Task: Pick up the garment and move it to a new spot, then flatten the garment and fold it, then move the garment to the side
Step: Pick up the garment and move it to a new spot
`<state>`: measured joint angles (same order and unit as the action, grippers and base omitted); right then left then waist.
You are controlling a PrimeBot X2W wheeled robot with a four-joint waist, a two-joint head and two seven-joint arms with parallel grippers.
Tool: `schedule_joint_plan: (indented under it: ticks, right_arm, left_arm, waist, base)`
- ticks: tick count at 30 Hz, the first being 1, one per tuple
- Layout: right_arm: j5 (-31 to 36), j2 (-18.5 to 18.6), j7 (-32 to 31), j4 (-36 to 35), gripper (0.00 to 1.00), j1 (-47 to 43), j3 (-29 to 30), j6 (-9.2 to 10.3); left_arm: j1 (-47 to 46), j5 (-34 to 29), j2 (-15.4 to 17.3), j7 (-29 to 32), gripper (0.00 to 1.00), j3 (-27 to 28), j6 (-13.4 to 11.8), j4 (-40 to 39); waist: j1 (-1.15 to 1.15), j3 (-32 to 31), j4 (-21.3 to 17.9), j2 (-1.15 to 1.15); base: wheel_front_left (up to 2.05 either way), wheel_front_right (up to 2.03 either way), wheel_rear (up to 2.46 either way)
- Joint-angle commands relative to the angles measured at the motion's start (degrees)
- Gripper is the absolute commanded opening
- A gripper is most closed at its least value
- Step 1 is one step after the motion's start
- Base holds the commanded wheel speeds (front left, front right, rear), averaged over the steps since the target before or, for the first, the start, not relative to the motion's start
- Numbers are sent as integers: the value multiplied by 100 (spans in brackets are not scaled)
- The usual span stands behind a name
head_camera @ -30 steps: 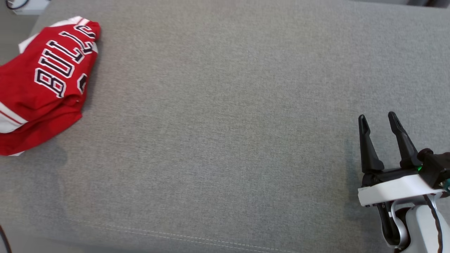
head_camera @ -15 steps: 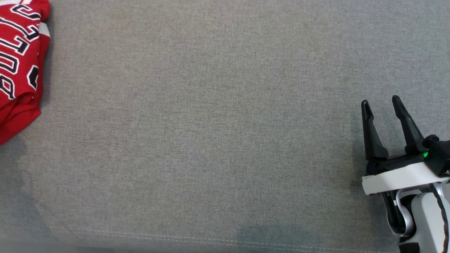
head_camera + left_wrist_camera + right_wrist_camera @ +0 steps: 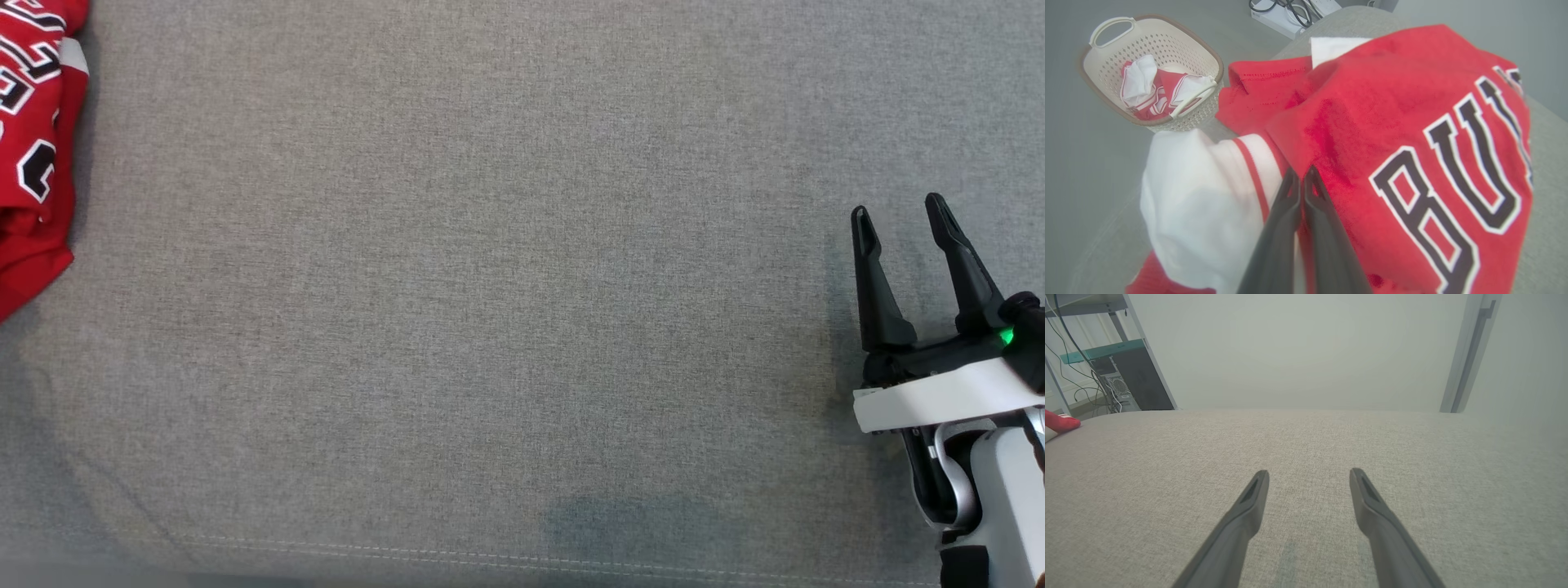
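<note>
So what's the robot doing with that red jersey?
It looks to be starting a pick-up. The left gripper is shut on a fold of the crumpled jersey, where red meets white trim, at the left end of the grey cushion. The right gripper hangs open over bare cushion, holding nothing. The jersey is not yet flattened or folded. A basket holding more clothes stands nearby.

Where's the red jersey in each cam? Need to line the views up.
Head view: jersey at the far left edge, upper half, cut off by the frame.
Left wrist view: jersey close up across the centre and right, left gripper closed on its cloth beside the white trim.
Right wrist view: a small red bit of jersey at the far left edge, mid-height.
Shared landmark: the grey fabric surface it lies on.
</note>
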<state>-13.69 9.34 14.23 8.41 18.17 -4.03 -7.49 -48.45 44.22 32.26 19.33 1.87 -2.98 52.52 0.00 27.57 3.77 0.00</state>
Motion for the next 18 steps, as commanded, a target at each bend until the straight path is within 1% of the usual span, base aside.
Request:
schedule_joint_plan:
  ticks: [1,2,3,6,11,15,17,18]
  right_arm:
    - [-18,81,77,-108,100,-60,-98,0]
    - [-14,119,77,-97,100,-77,-109,0]
    - [-14,119,77,-97,100,-77,-109,0]
    - [-33,190,77,-65,100,-121,-100,0]
    - [-40,195,77,-55,100,-196,-46,0]
    - [-56,114,77,-27,100,-299,5,0]
    - [-76,58,77,-26,100,-343,27,0]
    - [-94,16,77,-22,100,-397,36,0]
  left_arm:
    - [-285,-93,515,-205,0,134,123,-106]
    - [-358,-151,545,-330,0,96,169,-122]
    - [-358,-151,545,-330,0,96,169,-122]
    - [-572,-392,648,-762,0,-53,258,-256]
    - [-805,-822,681,-1330,0,-398,353,-761]
    - [-781,-1030,500,-1628,0,-631,344,-1444]
    - [-637,-1130,377,-1747,0,-744,271,-1898]
    - [-375,-1176,191,-1797,0,-872,200,-2459]
  waist:
    - [0,-67,38,0]
    - [0,-99,63,0]
    - [0,-99,63,0]
    - [0,-211,117,0]
    - [0,-483,198,0]
    - [0,-732,219,0]
    - [0,-862,195,0]
    - [0,-982,155,0]
  base:
    - [0,0,0]
    - [0,0,0]
    - [0,0,0]
    - [0,0,0]
    - [0,0,0]
    - [0,0,0]
    - [0,0,0]
    - [0,0,0]
